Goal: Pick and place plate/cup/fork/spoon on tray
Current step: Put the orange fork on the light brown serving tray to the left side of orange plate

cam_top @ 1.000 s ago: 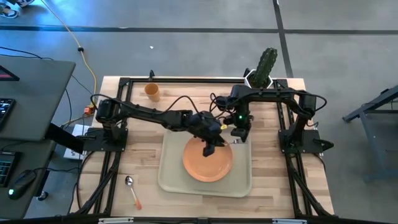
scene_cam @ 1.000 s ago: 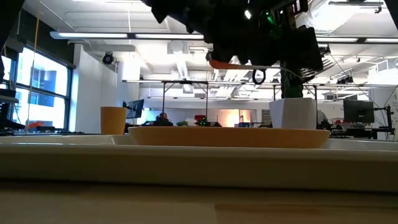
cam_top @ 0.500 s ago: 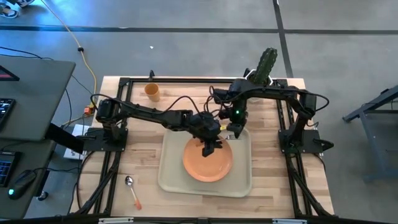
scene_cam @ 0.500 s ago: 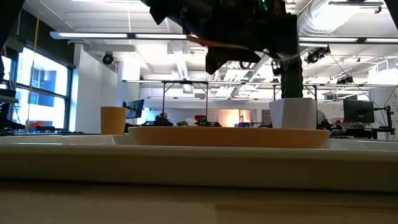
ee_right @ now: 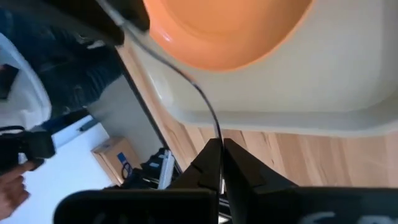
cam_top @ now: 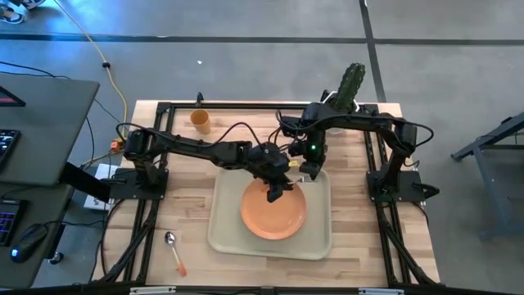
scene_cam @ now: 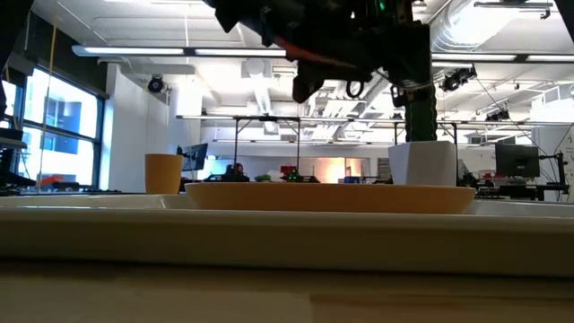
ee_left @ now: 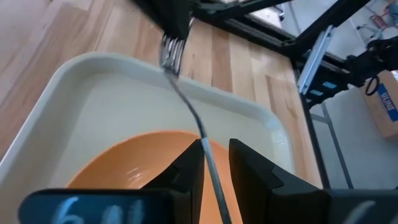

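Pale smooth tray (cam_top: 318, 238) on wood table (cam_top: 188, 213), round orange plate (cam_top: 273, 214) inside. Slim metal fork (ee_left: 186, 102) above tray's far edge, left gripper (ee_left: 214, 167) part open around one end, right gripper (ee_right: 219, 163) apparently pinching tines. Cup (cam_top: 200, 121), spoon (cam_top: 173, 250) outside tray.

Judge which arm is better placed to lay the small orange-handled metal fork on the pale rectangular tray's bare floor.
Right, probably. The right gripper is shut on the small orange-handled metal fork above the pale rectangular plastic tray, beyond the plate. The left gripper hangs over the round orange plastic plate.
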Controlling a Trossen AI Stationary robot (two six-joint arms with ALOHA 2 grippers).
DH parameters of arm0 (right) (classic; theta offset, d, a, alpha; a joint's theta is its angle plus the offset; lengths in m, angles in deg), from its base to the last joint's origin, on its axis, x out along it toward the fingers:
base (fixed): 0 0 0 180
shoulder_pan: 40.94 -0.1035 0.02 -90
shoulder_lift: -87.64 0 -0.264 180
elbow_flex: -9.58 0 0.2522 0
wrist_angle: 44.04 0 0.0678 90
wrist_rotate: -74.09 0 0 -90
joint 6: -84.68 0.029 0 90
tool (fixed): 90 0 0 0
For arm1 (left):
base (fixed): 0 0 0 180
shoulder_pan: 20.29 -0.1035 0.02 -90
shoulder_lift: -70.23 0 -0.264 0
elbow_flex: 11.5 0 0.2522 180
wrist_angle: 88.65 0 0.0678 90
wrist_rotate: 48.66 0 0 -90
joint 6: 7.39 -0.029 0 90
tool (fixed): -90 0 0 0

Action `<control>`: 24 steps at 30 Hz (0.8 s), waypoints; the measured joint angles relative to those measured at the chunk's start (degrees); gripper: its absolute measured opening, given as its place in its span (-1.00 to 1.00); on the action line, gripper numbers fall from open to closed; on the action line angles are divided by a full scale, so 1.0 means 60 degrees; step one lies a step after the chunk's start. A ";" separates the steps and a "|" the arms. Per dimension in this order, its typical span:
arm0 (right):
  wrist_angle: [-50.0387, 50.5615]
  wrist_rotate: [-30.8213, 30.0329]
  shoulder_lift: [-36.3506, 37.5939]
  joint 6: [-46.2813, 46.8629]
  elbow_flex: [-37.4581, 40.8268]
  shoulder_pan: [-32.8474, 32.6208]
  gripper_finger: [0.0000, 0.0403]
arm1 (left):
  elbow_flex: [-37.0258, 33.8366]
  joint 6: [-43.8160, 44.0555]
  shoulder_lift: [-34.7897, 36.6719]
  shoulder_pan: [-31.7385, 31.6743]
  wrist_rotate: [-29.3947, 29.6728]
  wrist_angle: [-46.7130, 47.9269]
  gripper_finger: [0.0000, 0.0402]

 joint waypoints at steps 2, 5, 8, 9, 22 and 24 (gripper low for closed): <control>-0.0014 -0.0020 -0.0001 -0.0007 -0.0001 -0.0074 -1.00 | 0.0002 -0.0009 0.0048 0.0003 0.0044 -0.0070 -0.69; -0.0021 -0.0085 -0.0001 0.0005 0.0001 -0.0127 -1.00 | 0.0009 -0.0009 0.0063 0.0007 0.0153 -0.0012 -0.69; -0.0017 -0.0286 -0.0001 0.0038 -0.0001 -0.0152 -1.00 | 0.0009 -0.0005 0.0063 -0.0004 0.0183 -0.0020 -0.69; -0.0021 -0.0354 -0.0001 0.0040 0.0001 -0.0152 -1.00 | 0.0009 -0.0009 0.0063 0.0000 0.0181 -0.0016 -0.71; -0.0057 -0.0459 -0.0001 0.0075 -0.0005 -0.0152 -1.00 | 0.0016 -0.0348 0.0063 0.0199 0.1262 0.0380 -0.83; -0.0035 -0.0553 -0.0001 0.0064 -0.0006 -0.0149 -1.00 | 0.0020 -0.0284 0.0063 0.0221 0.1728 0.0529 -0.74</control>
